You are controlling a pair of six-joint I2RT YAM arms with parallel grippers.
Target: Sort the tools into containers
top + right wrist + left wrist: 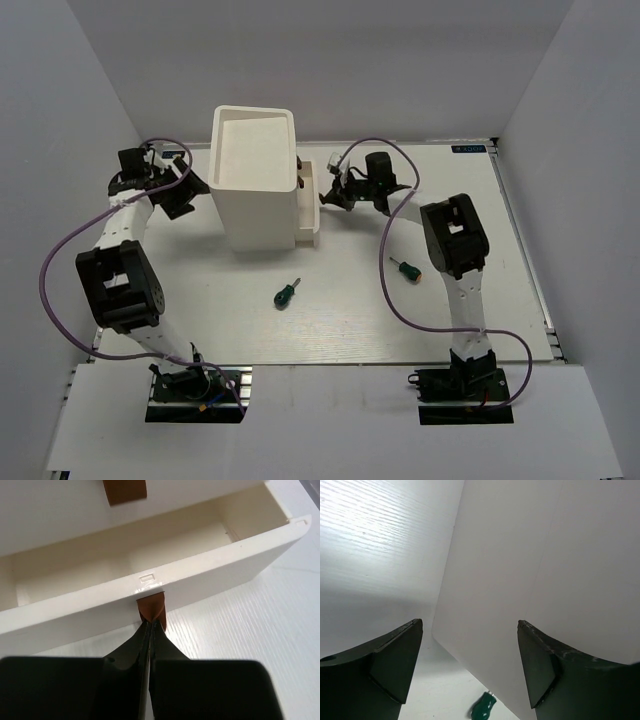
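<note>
Screwdrivers, two, near one white drawer unit

Blocked straight ahead of left gripper jaws by box; clear to their left. Open table beside box, screwdriver lying on it. Beyond right gripper jaws, clamped on knob: open drawer, room inside.

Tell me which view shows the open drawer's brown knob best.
Right wrist: the knob sits close and centred, pinched by the right gripper, on the front of the drawer. Top view: too small to make out at the gripper. Left wrist: just the box side, no knob.
</note>
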